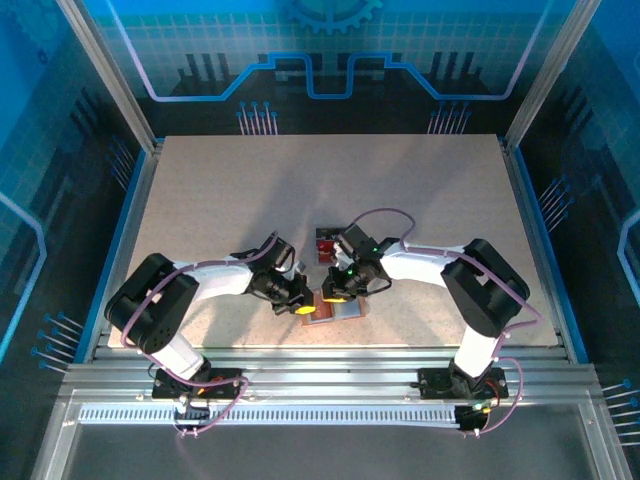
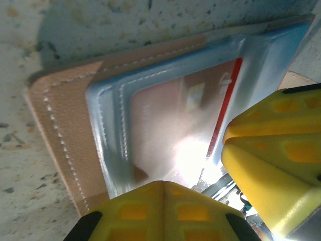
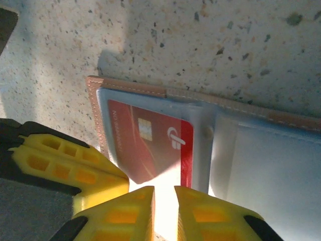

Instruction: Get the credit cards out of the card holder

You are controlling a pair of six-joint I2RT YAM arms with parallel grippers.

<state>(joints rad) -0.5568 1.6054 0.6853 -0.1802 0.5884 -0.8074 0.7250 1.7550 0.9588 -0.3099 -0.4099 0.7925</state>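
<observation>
Left pincer (image 2: 163, 193) is shut over the open card holder (image 2: 60, 115) lying flat on the tabletop (image 3: 200, 40), while the right pincer (image 3: 164, 193), barely parted, meets a red credit card (image 3: 150, 145) in its pocket, grip uncertain, small print unreadable.

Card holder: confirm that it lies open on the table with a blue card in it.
Not quite: the card is red, not blue, as the right wrist view shows. The card holder does lie open on the table with that card in it.

Tan card holder (image 3: 251, 150), blue-grey inside; red credit card (image 3: 150, 145).
</observation>
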